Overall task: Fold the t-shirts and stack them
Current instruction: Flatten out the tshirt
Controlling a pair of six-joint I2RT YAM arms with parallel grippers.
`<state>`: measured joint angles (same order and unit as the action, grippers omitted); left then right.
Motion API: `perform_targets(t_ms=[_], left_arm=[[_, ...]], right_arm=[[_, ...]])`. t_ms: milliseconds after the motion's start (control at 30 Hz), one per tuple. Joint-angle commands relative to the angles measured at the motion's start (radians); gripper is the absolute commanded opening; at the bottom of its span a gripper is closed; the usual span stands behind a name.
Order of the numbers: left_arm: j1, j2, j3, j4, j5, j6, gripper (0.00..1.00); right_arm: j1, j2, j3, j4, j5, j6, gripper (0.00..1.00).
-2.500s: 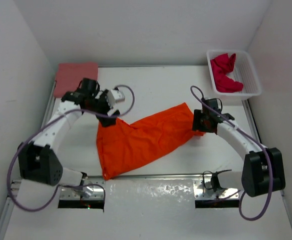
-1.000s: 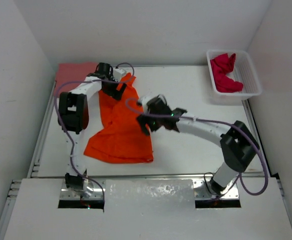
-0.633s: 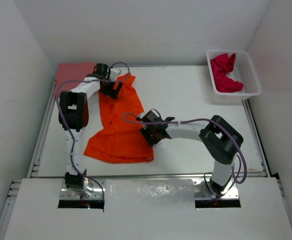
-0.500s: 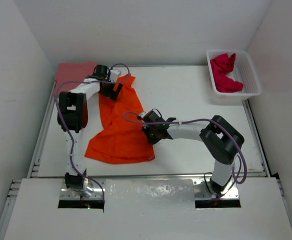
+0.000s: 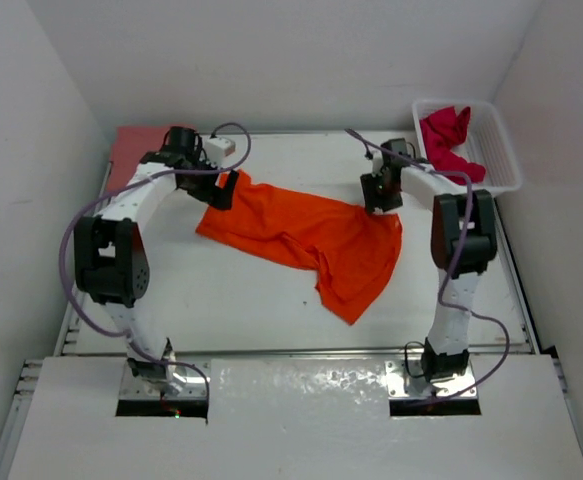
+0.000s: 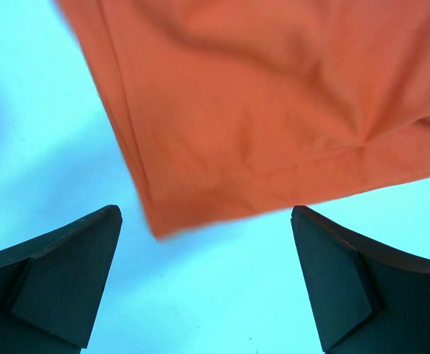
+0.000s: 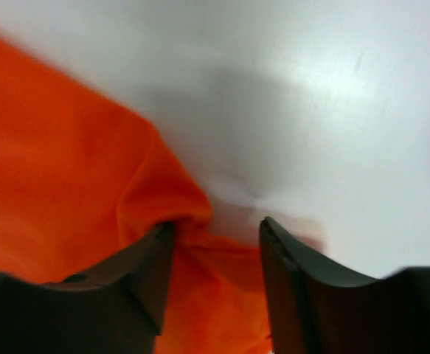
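Observation:
The orange t-shirt (image 5: 311,235) lies spread across the middle of the table, with one part trailing toward the front (image 5: 351,295). My left gripper (image 5: 223,190) hovers at its left corner. Its fingers stand wide open with only bare table between them, and the shirt's corner (image 6: 222,147) lies just beyond the tips. My right gripper (image 5: 379,200) is at the shirt's back right edge, jaws apart over a bunched fold of the orange cloth (image 7: 89,184). The salmon-pink t-shirt (image 5: 136,150) lies folded at the back left. The crimson t-shirt (image 5: 446,145) sits crumpled in the basket.
The white mesh basket (image 5: 501,150) stands at the back right corner, close to my right arm. White walls enclose the table on three sides. A metal rail (image 5: 291,352) runs along the near edge by the arm bases.
The orange shirt, bunched at the left a second ago, now lies stretched out to the right. My right arm swung from the middle to the back right and its jaws have parted.

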<state>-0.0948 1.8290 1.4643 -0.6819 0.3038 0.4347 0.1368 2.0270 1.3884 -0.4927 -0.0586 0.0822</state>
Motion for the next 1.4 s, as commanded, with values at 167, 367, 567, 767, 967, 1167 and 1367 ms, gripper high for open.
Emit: perform_targets(t_ms=[167, 367, 567, 767, 967, 1167, 1367], left_arm=[[0.076, -0.083, 0.006, 0.038, -0.015, -0.099, 0.99], [0.165, -0.056, -0.042, -0.082, 0.023, -0.143, 0.29], [0.159, -0.168, -0.311, 0.016, -0.041, -0.149, 0.6], [0.158, -0.071, -0.345, 0.116, -0.055, -0.169, 0.68], [0.158, -0.034, -0.369, 0.168, -0.037, -0.197, 0.67], [0.159, -0.036, -0.374, 0.188, 0.041, -0.214, 0.65], [0.158, 0.013, -0.363, 0.171, 0.073, -0.205, 0.45]], right_arm=[[0.012, 0.027, 0.319, -0.176, 0.09, 0.105, 0.74], [0.018, -0.396, -0.07, -0.131, 0.237, 0.284, 0.8], [0.207, -0.661, -0.555, -0.024, 0.183, 0.479, 0.39], [0.242, -0.731, -0.796, 0.094, 0.079, 0.625, 0.58], [0.257, -0.671, -0.873, 0.138, 0.065, 0.645, 0.62], [0.257, -0.665, -0.922, 0.27, 0.025, 0.702, 0.62], [0.262, -0.577, -0.896, 0.31, -0.046, 0.712, 0.55]])
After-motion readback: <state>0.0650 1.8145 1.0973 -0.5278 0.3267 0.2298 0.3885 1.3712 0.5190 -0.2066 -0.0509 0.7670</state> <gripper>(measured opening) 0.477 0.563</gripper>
